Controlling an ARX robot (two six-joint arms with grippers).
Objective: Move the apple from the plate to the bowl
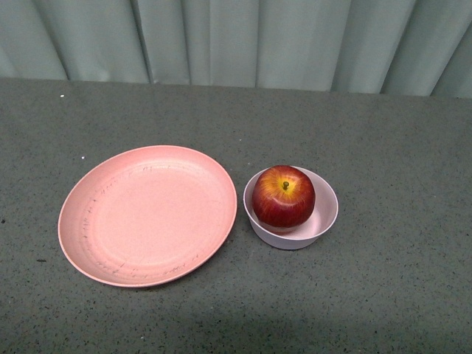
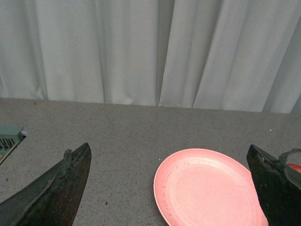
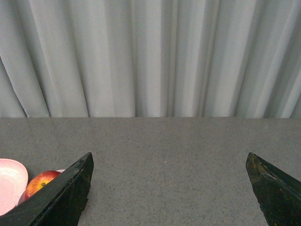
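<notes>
Sitting in the bowl [image 1: 323,221], the apple [image 1: 284,196] was just right of the bare plate [image 1: 147,214]. Both the left gripper [image 2: 169,188] and the right gripper [image 3: 169,188] were spread wide, grasping nothing.

- Front view looked down from the body onto the counter [image 1: 383,295], curtain [image 1: 295,37] behind.
- Both wrist views sat low, facing that curtain.
- All three shared the plate [image 1: 147,214] and apple [image 1: 284,196].

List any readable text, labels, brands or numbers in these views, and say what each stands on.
None can be read in any view.
Plate: only dark scuff marks, no lettering.
Bowl: plain, speckled.
Apple: no sticker on the side that shows.
Curtain and table: no print.
Both grippers are bare dark fingers, spread open.
</notes>
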